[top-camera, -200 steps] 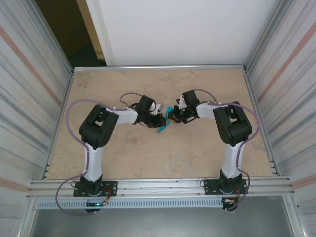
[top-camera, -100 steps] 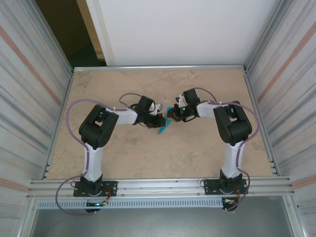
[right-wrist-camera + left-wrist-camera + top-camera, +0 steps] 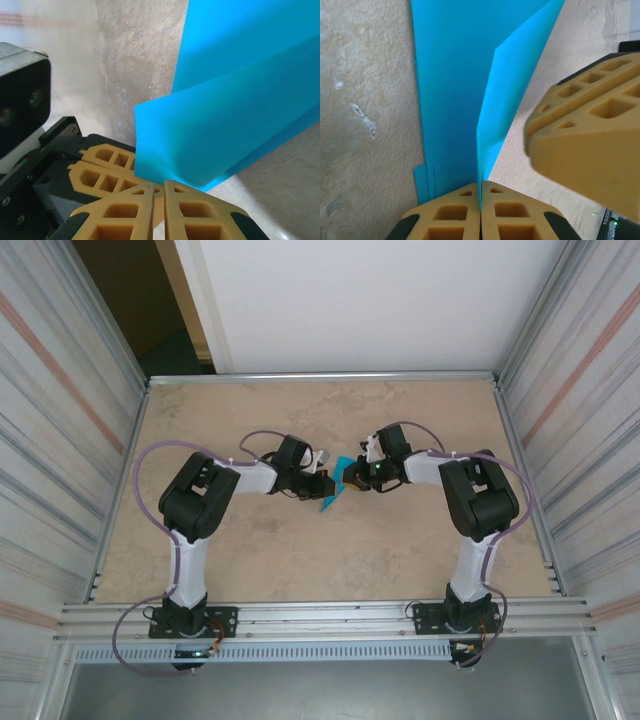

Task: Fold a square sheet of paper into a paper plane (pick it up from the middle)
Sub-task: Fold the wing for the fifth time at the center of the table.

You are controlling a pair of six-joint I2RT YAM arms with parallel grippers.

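Left tool (image 3: pixel 480 196): clenched on the lower edge of the square sheet of paper (image 3: pixel 450 75); right tool (image 3: pixel 159 186) is closed beside a folded flap, so the sheet is held by the left tool only at mid-table (image 3: pixel 250 560), likely for creasing. Wrist views reveal the layered flaps and grip point; the overhead view locates everything between the arms.

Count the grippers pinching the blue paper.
1. The left gripper clamps the folded blue paper from the left; the right gripper is beside it on the right, mid-table.
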